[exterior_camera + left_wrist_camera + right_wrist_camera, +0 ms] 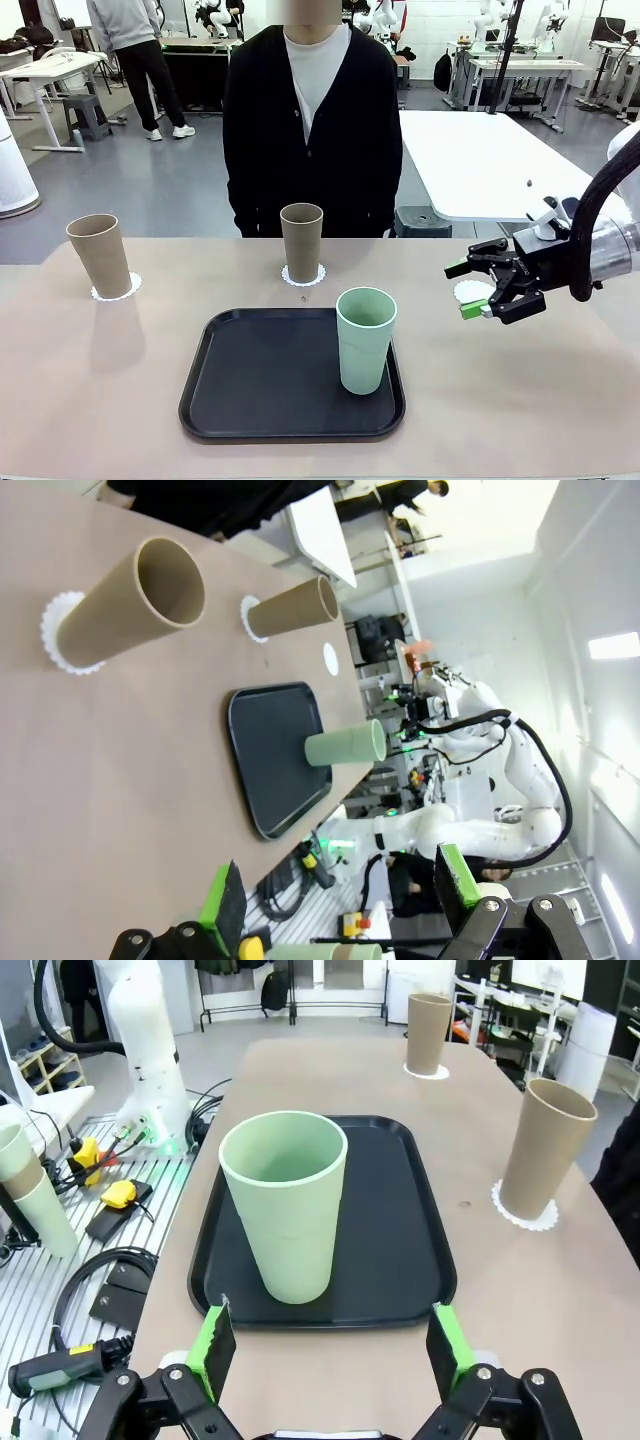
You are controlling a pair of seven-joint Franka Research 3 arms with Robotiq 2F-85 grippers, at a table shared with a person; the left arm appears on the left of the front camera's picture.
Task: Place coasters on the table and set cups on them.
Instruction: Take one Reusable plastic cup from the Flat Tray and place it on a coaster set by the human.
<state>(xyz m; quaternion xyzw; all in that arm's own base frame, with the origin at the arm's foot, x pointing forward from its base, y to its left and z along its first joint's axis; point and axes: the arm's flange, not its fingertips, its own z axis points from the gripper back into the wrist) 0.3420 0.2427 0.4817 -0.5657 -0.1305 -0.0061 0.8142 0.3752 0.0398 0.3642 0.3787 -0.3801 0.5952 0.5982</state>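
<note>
Right pincer [466,289], spread and empty, hovers near the surface's [560,400] right edge, a bare coaster [331,658] lying by it. Left pincer [338,892] is spread too. Mint green cup [366,340] stands on the black tray's [260,380] right side. Toward the far edge, left tan cup [100,256] and middle tan cup [301,243] each stand on a coaster.

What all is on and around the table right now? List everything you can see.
Tan cups: two, tan-brown; one far left, one far middle, each upright on a coaster.
Mint cup: one, pale green; upright on the tray's right part.
Coasters: three, white; one under the left tan cup, one under the middle one, one bare at the right.
Tray: one, black; near middle of the table.
Table: one, beige.
Person: one, dark cardigan; standing at the far side.
Right hand: open, empty, by the bare coaster.
Left hand: open, empty.
</note>
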